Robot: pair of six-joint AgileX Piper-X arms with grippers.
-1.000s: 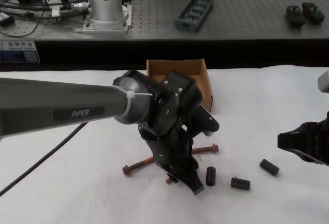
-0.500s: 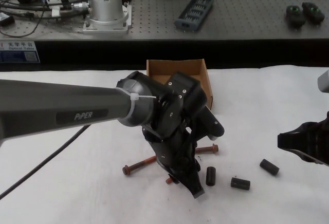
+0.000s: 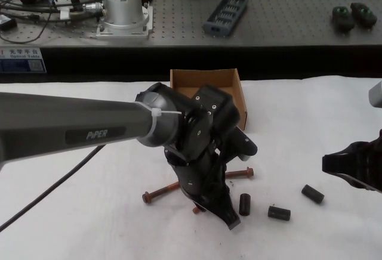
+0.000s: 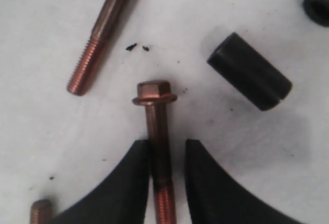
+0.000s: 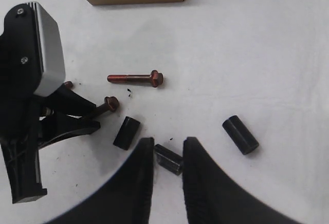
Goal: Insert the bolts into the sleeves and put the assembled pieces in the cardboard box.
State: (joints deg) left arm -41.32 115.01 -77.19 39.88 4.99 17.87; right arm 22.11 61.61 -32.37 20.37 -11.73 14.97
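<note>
A copper bolt (image 4: 155, 112) lies on the white cloth with its shaft between the fingers of my left gripper (image 4: 167, 149). One finger touches the shaft and a small gap stays beside the other, so the gripper is open around it. In the high view the left gripper (image 3: 224, 213) points down at the bolts. A black sleeve (image 4: 249, 71) lies close by. Two more bolts (image 3: 239, 172) (image 3: 160, 194) rest on the cloth. My right gripper (image 5: 165, 149) hovers open over a sleeve (image 5: 168, 159), with other sleeves (image 5: 126, 132) (image 5: 240, 134) on either side. The cardboard box (image 3: 240, 100) stands behind the left arm.
A dark bench at the back carries a silver post (image 3: 122, 0), cables, a slotted black block (image 3: 225, 13) and two round black parts (image 3: 354, 15). White cloth (image 3: 310, 123) lies bare to the right of the box and at the left front.
The left gripper's fingers have closed partway around the bolt. The right arm has not moved.
</note>
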